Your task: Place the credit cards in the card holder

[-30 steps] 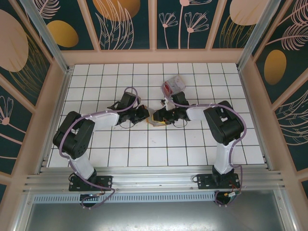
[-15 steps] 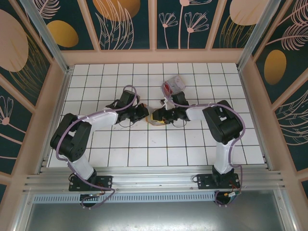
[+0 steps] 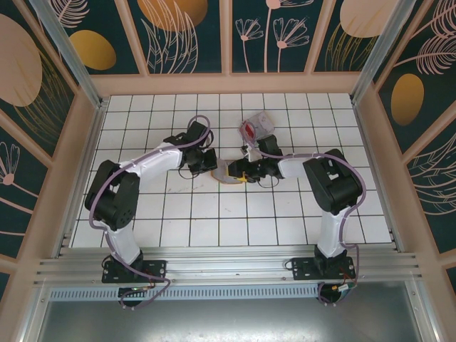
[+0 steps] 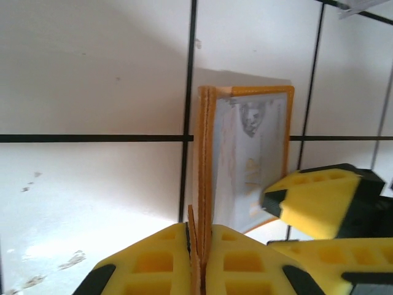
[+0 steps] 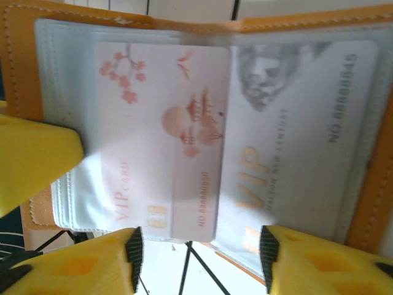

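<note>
Open card holder [image 3: 229,173] at desk [image 3: 214,221] centre; credit card [image 5: 163,141] sleeved.
Over the last second the left arm was swung farther and the right jaws were eased apart at the card's near edge: they are now closing. The left jaws are clamped on the holder's upright cover. A second card [image 5: 301,135] is already sleeved. A clear box [image 3: 255,128] lies just beyond, not obstructing.

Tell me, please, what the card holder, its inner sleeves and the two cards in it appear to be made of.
The card holder looks like orange-tan leather or imitation leather, matte, with stitching along its edge. Its sleeves seem soft clear plastic: milky, glossy, print showing through. The pink-printed card and grey card look like thin smooth plastic, though the sleeves veil their finish.
</note>
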